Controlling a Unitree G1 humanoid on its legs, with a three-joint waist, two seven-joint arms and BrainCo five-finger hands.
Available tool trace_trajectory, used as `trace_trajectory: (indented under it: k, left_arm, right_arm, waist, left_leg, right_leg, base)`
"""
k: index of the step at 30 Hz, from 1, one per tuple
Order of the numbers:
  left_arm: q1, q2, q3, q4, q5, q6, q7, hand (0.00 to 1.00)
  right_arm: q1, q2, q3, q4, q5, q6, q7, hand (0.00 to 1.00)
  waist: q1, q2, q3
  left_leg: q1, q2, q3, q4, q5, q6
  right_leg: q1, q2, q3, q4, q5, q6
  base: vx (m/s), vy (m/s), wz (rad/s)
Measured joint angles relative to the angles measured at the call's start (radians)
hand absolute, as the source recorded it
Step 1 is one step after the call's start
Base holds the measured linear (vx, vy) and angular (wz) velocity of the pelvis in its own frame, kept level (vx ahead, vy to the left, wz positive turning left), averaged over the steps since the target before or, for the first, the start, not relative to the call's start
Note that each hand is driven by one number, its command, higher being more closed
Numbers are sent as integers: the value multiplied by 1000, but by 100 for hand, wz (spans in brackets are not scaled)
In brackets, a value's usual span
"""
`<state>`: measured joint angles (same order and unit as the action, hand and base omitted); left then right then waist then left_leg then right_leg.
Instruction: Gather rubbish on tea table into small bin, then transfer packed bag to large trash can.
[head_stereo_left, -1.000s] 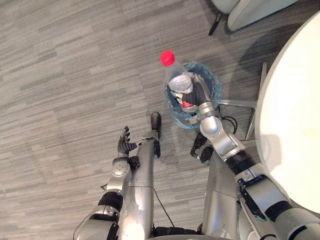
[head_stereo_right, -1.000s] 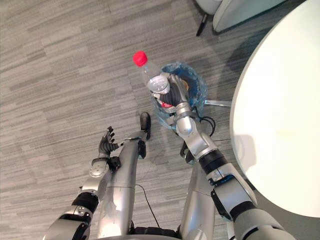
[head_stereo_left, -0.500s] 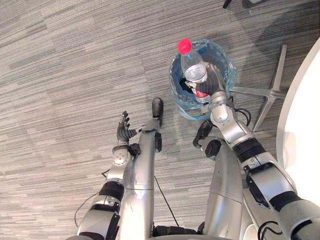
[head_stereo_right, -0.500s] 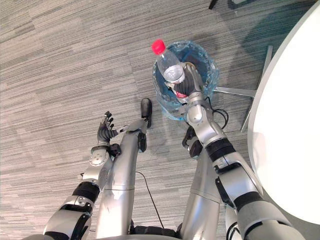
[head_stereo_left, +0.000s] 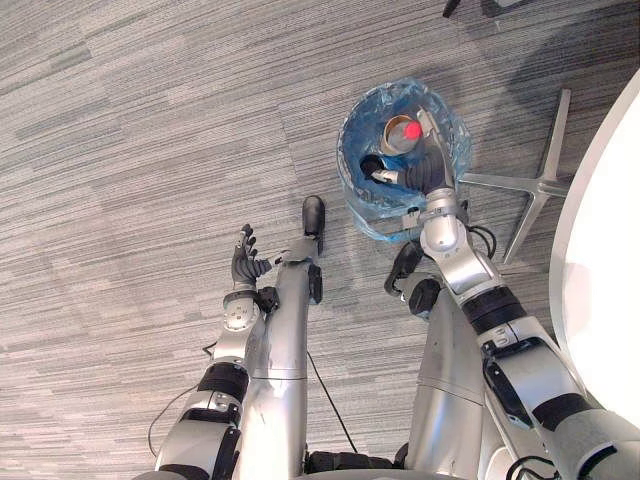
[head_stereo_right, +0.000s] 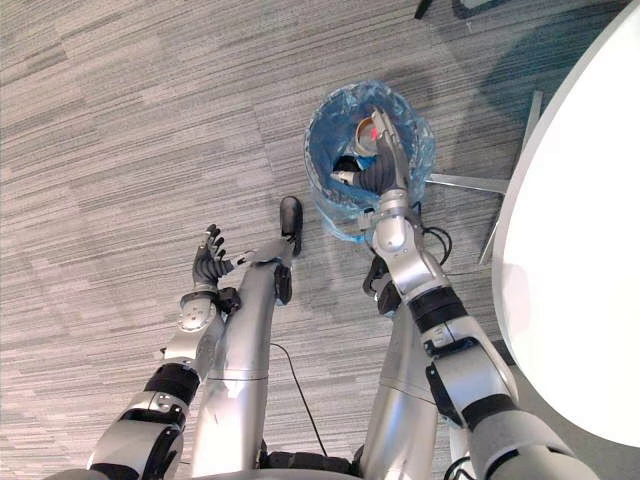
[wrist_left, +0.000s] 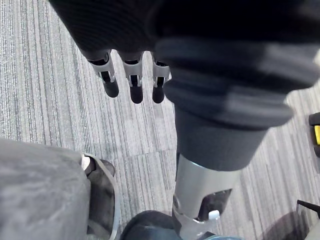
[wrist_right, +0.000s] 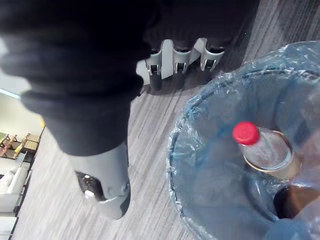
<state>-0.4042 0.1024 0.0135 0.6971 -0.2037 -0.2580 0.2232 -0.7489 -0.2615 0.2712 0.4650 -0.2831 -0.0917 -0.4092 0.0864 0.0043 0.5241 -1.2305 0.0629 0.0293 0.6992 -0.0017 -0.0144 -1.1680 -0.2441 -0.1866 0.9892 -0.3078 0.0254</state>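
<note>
One clear bottle (head_stereo_left: 404, 133) with a red cap stands inside the small bin (head_stereo_left: 352, 192), which has a blue bag (wrist_right: 200, 165) in it and sits on the grey floor (head_stereo_left: 150, 120) beside the white table (head_stereo_left: 605, 300). The right hand (head_stereo_left: 428, 170) hangs over the bin with straight fingers and holds nothing. The left hand (head_stereo_left: 244, 266) is low by the floor, fingers loose and empty.

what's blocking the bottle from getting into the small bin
Nothing visible does: the red-capped bottle sits inside the bag-lined small bin, and the right hand is open above it.
</note>
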Motion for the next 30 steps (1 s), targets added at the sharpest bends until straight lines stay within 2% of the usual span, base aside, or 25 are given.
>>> trace_trajectory:
  k: [5,9,10,18,24,30]
  left_arm:
    - [9,0,31,1,1,14,1,0]
    - [12,-1,36,0,1,17,1,0]
    - [12,2,38,0,1,18,1,0]
    - [13,2,38,0,3,19,1,0]
    - [13,2,37,3,4,11,5,0]
    - [10,1,35,5,3,-8,20,0]
  right_arm:
    - [84,47,-1,-73,-17,-7,1,0]
    - [137,56,-1,-128,-43,-14,3,0]
    - [152,63,1,-145,-49,-17,3,0]
    - [174,54,37,-165,-204,-19,41,0]
    - [148,44,130,-34,-347,-13,44,0]
    - [91,35,150,101,-397,-2,43,0]
  waist:
    - [-18,-6,2]
    - [-18,-12,6]
    - [-17,-22,9]
    - [-18,-24,9]
    - [-17,-24,9]
    - [-16,-24,9]
  left_leg:
    - [20,4,1,-3,0,-1]
    - [36,7,3,-19,-1,-7]
    - [46,9,6,-25,1,-9]
    - [52,14,8,-34,10,-14]
    - [50,13,5,-43,10,-14]
    - [27,7,3,-62,19,-14]
  right_leg:
    - [21,4,-2,-3,0,1]
    - [27,11,4,-13,0,1]
    - [34,13,6,-15,0,1]
    - [39,18,2,-21,6,-9]
    - [40,19,-3,-29,6,-10]
    - [12,15,-6,-33,6,-10]
  base:
    - [-9,-12,-1]
    - [-28,-30,-5]
    - [0,0,0]
    - [-14,-27,-1]
    - [0,0,0]
    - [-7,-17,4]
